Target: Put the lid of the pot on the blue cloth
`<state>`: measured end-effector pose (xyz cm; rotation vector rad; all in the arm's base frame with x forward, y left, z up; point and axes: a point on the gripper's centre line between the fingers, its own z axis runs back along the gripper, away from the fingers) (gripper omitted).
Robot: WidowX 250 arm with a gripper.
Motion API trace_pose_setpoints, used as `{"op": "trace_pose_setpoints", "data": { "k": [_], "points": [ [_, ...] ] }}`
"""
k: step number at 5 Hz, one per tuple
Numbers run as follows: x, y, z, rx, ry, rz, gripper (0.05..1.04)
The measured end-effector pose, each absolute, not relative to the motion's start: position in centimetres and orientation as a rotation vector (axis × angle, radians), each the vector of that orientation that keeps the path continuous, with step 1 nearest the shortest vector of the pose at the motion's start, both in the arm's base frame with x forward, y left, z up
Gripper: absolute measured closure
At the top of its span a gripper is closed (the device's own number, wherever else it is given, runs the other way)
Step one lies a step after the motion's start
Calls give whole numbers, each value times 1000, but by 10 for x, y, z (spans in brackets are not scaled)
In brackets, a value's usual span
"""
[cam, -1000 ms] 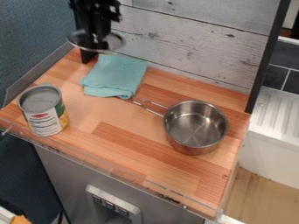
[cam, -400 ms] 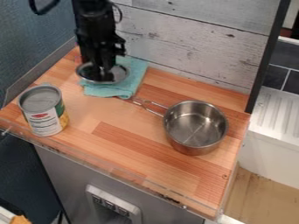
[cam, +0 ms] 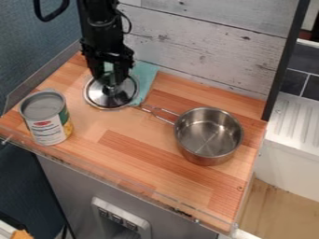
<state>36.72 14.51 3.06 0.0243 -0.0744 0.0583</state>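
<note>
Silver-rimmed lid [cam: 120, 98], under gripper [cam: 108, 82] fingers (pt. over cloth [cam: 146, 75])

A labelled can [cam: 48, 123], possibly open, stands on the wooden counter [cam: 137, 154].

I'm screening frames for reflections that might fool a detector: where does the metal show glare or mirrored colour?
In the camera view, the lid has pale highlights beside dark reflections; in the same view, bright streaks cross the inside of the pot, whose outer wall picks up the wooden worktop's warm tone.
</note>
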Motion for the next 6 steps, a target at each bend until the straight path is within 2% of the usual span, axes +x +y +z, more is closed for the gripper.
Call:
{"op": "trace_pose_setpoints", "data": {
  "k": [1, 2, 6],
  "points": [
    [371, 144, 47, 11, -79, 79, 73],
    [373, 144, 72, 10, -112, 71, 77],
    [373, 144, 72, 9, -116, 73, 83]
  ]
}}
